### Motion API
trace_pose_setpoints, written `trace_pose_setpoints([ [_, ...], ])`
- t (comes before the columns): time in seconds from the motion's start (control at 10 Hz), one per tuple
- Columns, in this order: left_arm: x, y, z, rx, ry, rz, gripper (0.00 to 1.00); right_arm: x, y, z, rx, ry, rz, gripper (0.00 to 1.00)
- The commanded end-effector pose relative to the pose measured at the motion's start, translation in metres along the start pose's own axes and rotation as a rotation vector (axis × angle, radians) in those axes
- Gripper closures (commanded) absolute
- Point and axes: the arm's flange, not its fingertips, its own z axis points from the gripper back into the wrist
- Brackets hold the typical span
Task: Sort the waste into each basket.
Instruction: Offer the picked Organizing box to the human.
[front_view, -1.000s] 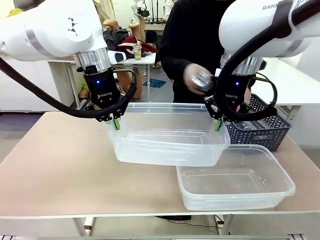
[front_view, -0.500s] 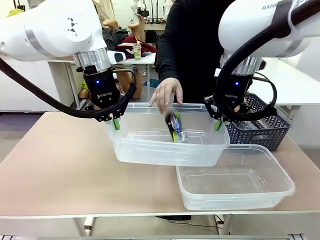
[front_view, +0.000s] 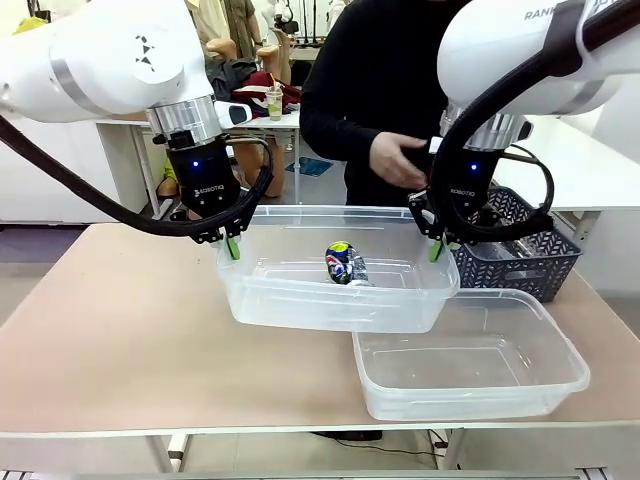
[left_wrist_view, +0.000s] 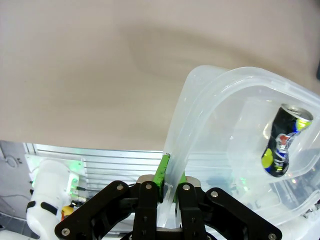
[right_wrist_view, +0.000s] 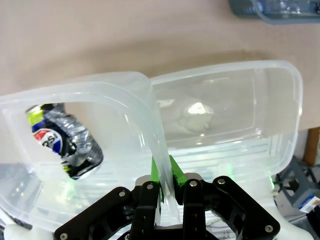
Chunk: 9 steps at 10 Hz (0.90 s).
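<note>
left gripper (front_view: 232, 241): clamped on left rim of tub (front_view: 300, 305) | right gripper (front_view: 438, 246): clamped on tub's right rim | can (front_view: 341, 263): lying inside tub, near its middle | risk: thin rim may slip from one grip, tub tips, can rolls out

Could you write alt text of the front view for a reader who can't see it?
The left gripper and the right gripper hold a clear plastic tub between them, each pinching an end rim, with a dented drink can lying inside. A person's hand is raised behind it; a second tub sits on the table in front.
</note>
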Motion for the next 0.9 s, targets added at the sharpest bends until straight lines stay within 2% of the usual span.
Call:
trace_pose_setpoints([
  [0.0,0.0031,-0.0011,0.0064,-0.024,-0.014,0.022,0.94,-0.0021,-0.0006,0.0028,0.004,0.007,0.0,0.94],
  [0.8,0.0031,-0.0011,0.0064,-0.024,-0.014,0.022,0.94,-0.0021,-0.0006,0.0028,0.004,0.007,0.0,0.94],
])
